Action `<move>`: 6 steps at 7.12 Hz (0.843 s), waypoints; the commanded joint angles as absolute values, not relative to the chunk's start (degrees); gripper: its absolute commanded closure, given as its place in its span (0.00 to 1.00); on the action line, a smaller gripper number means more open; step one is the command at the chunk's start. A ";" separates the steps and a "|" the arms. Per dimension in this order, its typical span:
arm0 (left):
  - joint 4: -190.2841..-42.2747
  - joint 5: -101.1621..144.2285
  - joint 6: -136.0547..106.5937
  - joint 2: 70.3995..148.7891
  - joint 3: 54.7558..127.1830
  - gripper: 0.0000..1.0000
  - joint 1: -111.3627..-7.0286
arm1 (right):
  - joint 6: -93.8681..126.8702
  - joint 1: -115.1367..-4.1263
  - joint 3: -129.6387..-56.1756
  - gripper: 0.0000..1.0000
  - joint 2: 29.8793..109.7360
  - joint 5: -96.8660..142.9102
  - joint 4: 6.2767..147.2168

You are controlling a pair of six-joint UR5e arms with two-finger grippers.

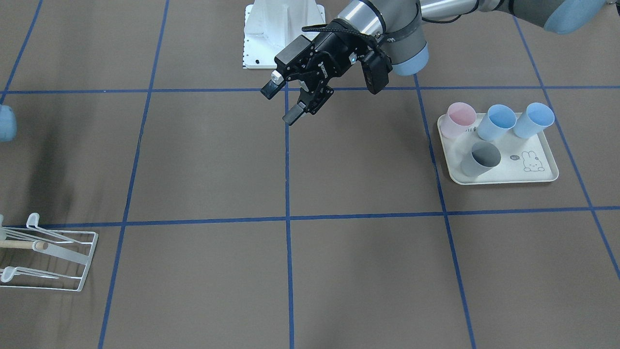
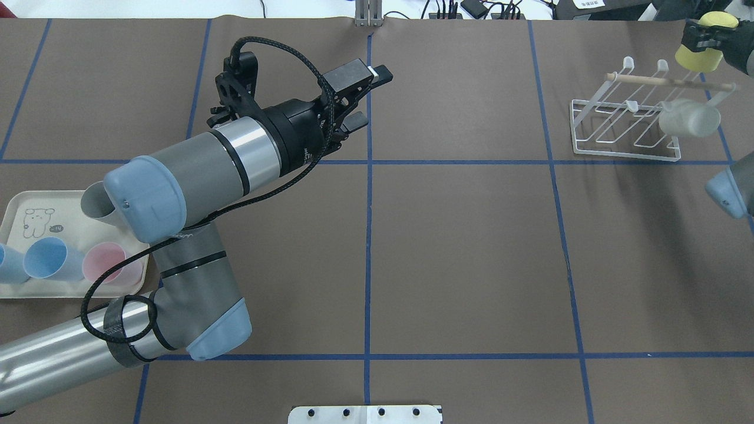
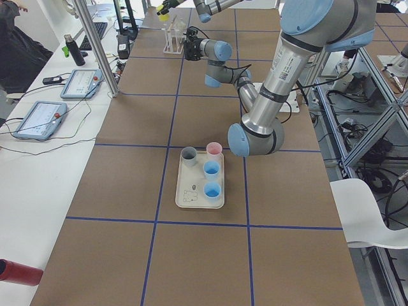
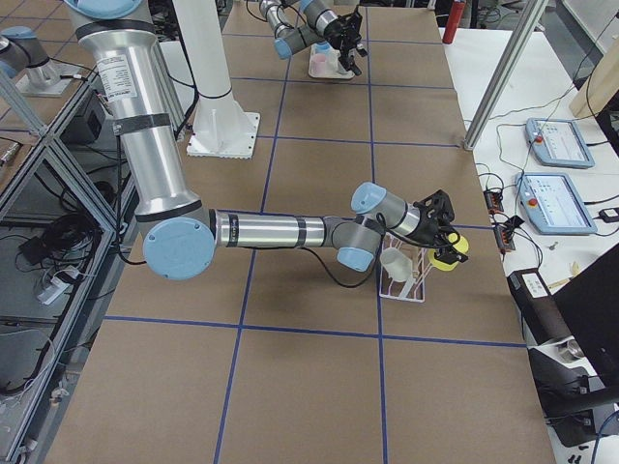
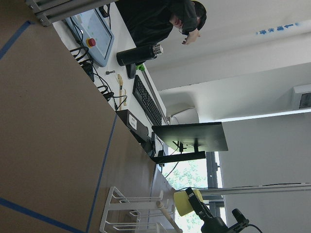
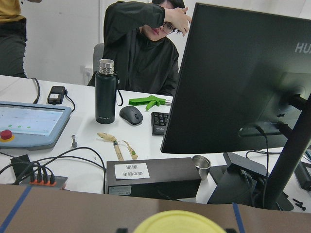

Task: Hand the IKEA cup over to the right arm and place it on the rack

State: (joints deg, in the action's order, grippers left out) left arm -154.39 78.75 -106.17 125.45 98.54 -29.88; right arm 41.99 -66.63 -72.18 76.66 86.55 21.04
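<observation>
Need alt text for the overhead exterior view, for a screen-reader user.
The left gripper hangs open and empty above the table, while the right gripper at the far-right corner holds a yellow cup by the white wire rack, which carries a pale cup. Four cups sit on a cream tray at left.

Robotics laboratory: robot arms at a tape-gridded table; teach pendants, keyboard and monitor on the adjoining desk, a person behind it.
</observation>
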 commanded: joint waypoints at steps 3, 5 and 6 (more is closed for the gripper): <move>-154.69 78.75 -106.26 125.42 98.53 0.00 -29.79 | 41.40 -66.53 -71.10 0.01 76.99 87.80 20.92; -154.69 78.75 -106.26 125.42 98.53 0.00 -29.79 | 41.40 -66.62 -70.93 0.00 77.69 90.16 18.65; -154.77 78.75 -106.26 125.42 98.61 0.00 -29.88 | 41.40 -66.71 -71.01 0.00 77.70 90.70 18.02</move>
